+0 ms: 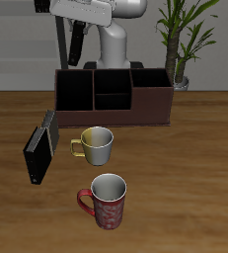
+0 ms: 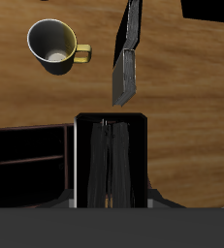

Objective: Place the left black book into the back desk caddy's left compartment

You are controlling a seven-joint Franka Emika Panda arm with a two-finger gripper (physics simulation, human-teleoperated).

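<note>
Left black book [image 2: 108, 172] held above left compartment [image 2: 83, 155]

Exterior view looks down frontally; wrist view looks straight down.

2 mugs [image 1: 97, 144], 3 books [image 1: 40, 150], 1 caddy [image 1: 150, 105].

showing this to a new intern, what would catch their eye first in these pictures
Probably the long reddish-brown desk caddy with black bays at the back of the table, with the gripper hanging above one end bay. Next, two mugs in front of it: a yellowish mug and, nearer the front edge, a red patterned mug. Beside the yellowish mug, black books stand on the wood.
</note>
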